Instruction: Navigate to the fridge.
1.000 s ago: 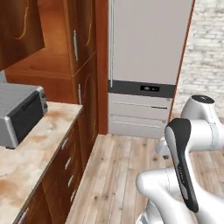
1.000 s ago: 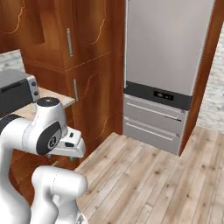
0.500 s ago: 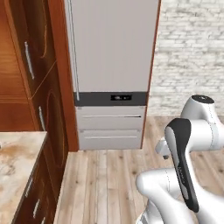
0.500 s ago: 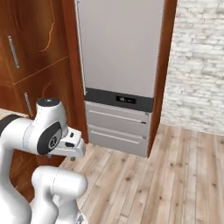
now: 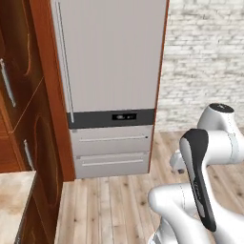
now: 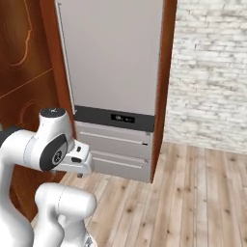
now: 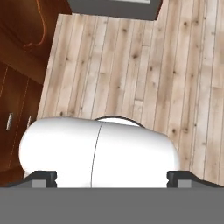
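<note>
So the fridge (image 5: 109,62) sits pretty much dead ahead of the robot, tall light-grey front filling the upper middle of the left base view, and it also shows in the upper left-middle of the right base view (image 6: 113,53). Long silver handle (image 5: 65,62) runs down its left edge. Under the door there's a dark display band (image 5: 113,117), then 2 grey drawers (image 5: 112,152) stacked below it, reaching the floor.

The fridge is boxed in by reddish wood panels, with dark wooden cabinets (image 5: 19,95) right beside it on the left. A bit of marble counter (image 5: 12,209) pokes into the lower left corner of the left base view. On the right of the fridge is a white brick wall (image 5: 205,66), and the floor (image 6: 193,202) is light wood planks.

The arm is folded up low in front of the base. Gripper (image 7: 109,177): the fingertips barely peek up in the hand view's bottom corners, but they're far apart, so it's wide open. It's aimed down at the floor.
</note>
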